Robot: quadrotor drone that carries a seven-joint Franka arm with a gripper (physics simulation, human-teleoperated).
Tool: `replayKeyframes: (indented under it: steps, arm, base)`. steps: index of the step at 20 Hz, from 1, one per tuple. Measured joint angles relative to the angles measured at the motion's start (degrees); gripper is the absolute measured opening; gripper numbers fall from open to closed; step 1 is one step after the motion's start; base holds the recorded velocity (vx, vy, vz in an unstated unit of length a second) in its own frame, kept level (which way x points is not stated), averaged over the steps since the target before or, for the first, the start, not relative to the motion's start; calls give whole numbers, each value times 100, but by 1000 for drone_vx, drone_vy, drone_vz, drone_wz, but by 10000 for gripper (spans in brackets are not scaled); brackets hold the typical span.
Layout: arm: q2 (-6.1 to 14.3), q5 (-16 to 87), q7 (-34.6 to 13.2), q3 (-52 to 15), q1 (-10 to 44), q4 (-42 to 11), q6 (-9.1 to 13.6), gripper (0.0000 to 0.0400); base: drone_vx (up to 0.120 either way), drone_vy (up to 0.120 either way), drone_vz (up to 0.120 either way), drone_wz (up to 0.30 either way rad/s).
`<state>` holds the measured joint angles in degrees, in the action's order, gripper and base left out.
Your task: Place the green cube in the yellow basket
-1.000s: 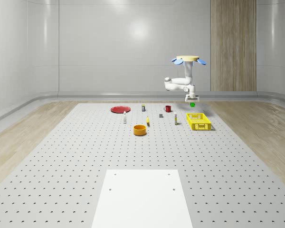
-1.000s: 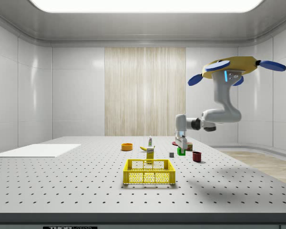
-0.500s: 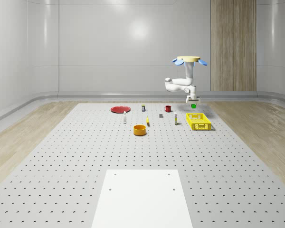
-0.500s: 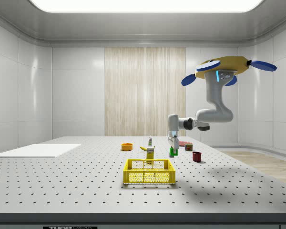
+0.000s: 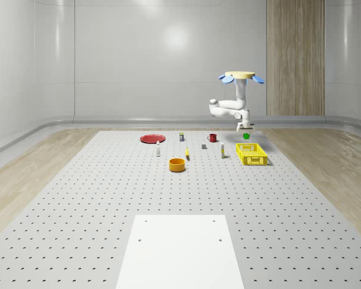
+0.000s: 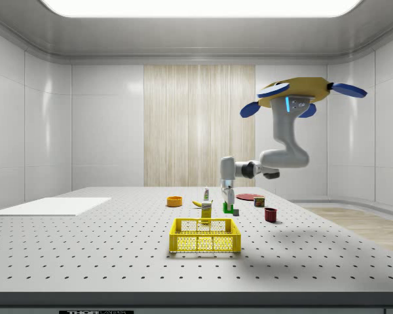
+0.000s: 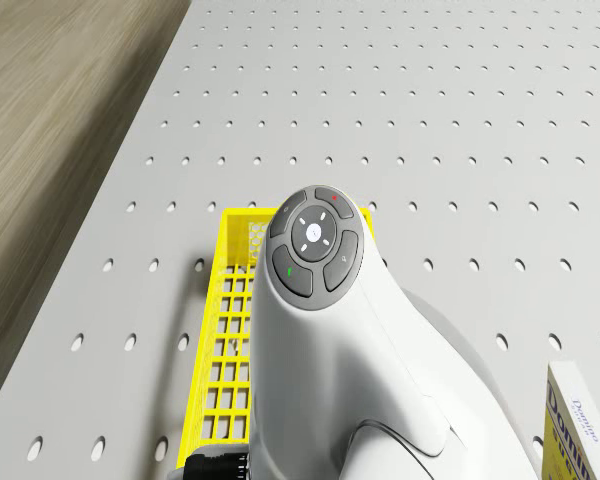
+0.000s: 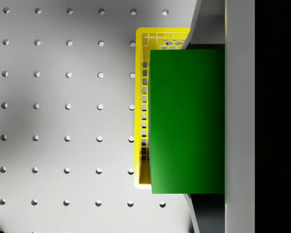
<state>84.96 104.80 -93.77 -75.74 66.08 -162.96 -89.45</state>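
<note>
White perforated tabletop (image 5: 108, 198) runs out under glossy pale wall panels, a smooth blank sheet (image 5: 180, 250) lying nearest. Further on sits one orange bowl (image 5: 177, 164), round and plain, then one yellow basket (image 5: 251, 154), a rectangular lattice of open mesh. Behind those, one red mug (image 5: 212, 138) and one flat red plate (image 5: 151, 139). And up in the air, the drone (image 6: 293, 95) hovers beyond the basket's far end, white arm bent down. Its gripper (image 6: 228, 204) is clamped on the green cube (image 8: 186, 121), a matte, flat-faced block, sharp-edged, hanging above the basket's far rim, well clear of the table
</note>
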Motion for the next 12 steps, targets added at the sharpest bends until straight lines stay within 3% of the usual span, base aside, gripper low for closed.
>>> replayKeyframes:
  steps: [3,12]
  arm:
    - [24,-10,-5,-4,7,1,-23,251]
    - [92,-39,-19,-13,25,5,-86,251]
  base:
    - [120,40,-27,0]
    - [120,0,-120,0]
